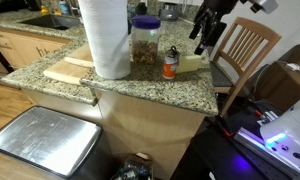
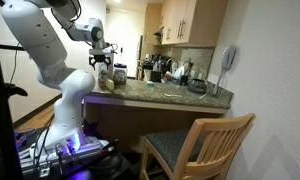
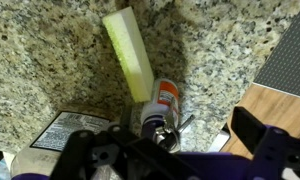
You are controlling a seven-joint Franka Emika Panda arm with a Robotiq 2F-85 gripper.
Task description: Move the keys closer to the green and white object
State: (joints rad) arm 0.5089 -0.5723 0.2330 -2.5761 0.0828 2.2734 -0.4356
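The green and white object is a flat yellow-green and cream sponge block lying on the granite counter; it also shows in an exterior view. A small orange bottle with a white cap stands right next to its near end. The keys, a metal ring with a key, are on top of the bottle, at its cap. My gripper hangs above the keys with its fingers wide apart and holds nothing. In both exterior views it is well above the counter's end.
A paper towel roll, a jar of nuts and a wooden board stand on the counter. A wooden chair is just past the counter's edge. A steel bin is on the floor.
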